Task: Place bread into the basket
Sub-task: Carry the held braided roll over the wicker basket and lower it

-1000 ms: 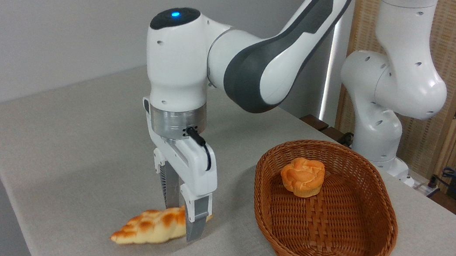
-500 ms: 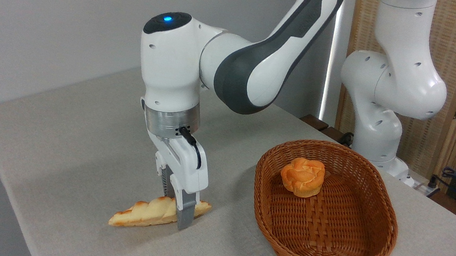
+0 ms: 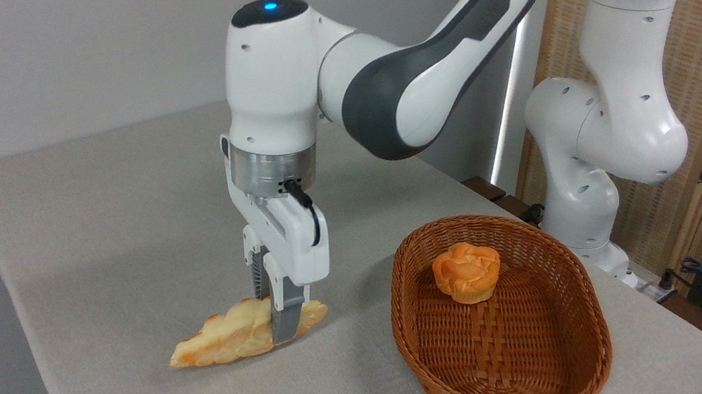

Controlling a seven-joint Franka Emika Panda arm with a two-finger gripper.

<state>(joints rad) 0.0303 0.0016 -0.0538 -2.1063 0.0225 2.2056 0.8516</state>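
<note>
— End effector (image 3: 277, 313) is clamped on the bread (image 3: 241, 335), fingers pinching it toward its right-hand end, see?

— I see it. That end looks raised, while the pointed tip down at about eight o'clock from the grip seems to touch the bench (image 3: 116, 227), or sit just above it. Hard to call from where we stand.

— So the grab is done, I'd say. The carry isn't. The basket (image 3: 500, 325) sits off at three o'clock from the loaf, apart from it.

— And it only holds that small round bun (image 3: 465, 272), up near its far wall. Plenty of bare wicker at the near end.

— What's left, then: lift clear, swing over the rim, let go.

— That's my guess too. The near finger covers part of the loaf's right half, so I can't see how deep the pinch goes. The far finger's tip is hidden behind the loaf.

— Arm's upper links run out of sight at twelve o'clock as well.
</note>
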